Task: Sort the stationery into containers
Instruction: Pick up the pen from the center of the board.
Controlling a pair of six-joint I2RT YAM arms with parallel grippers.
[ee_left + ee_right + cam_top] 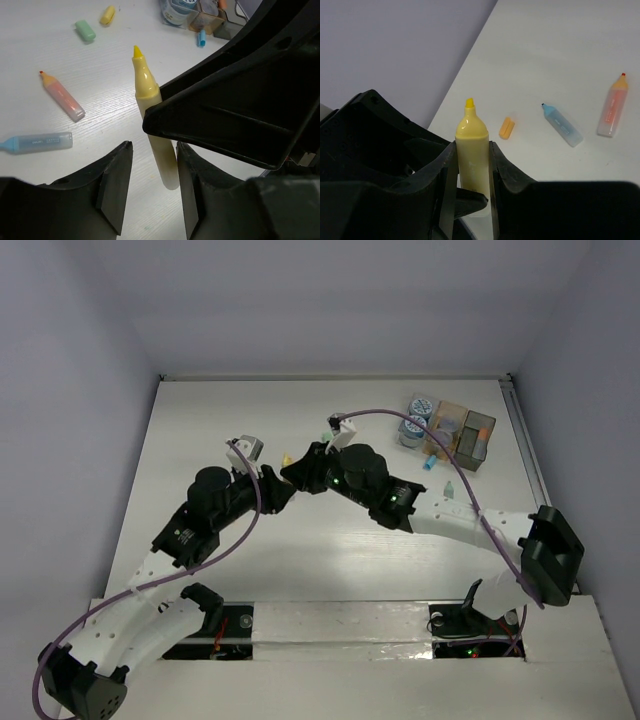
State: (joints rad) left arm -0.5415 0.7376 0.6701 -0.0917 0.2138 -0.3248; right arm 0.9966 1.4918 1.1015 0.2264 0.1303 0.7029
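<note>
Currently your R gripper [471, 150] is clamped on the yellow marker [472, 137]. Its fingers press both sides of the barrel, cap off, tip pointing away from the wrist. In the top view both arms meet approx. mid-table [230, 410], a bit left of centre, and that's where the marker is.

Your L gripper [155, 146] sits around the marker's lower end w/ jaws apart and the barrel between them. In the L wrist view the pad on the right side is about touching, but there's a clear gap on the other side, so no grip from L. The butt end is clear of the table.

Loose on the tabletop:
- The orange marker [62, 97] and blue marker [37, 142] lie flat, both uncapped, near each other but apart.
- The green piece [85, 30] and yellow cap [107, 14] lie farther out.
- The blue cap [201, 37] is just beside the boxes.

The amber box [448, 415] and grey box [472, 445] stand side by side at the far right, well apart from the held marker. The blue-white rolls [411, 430] sit vs. the amber box's left side.
</note>
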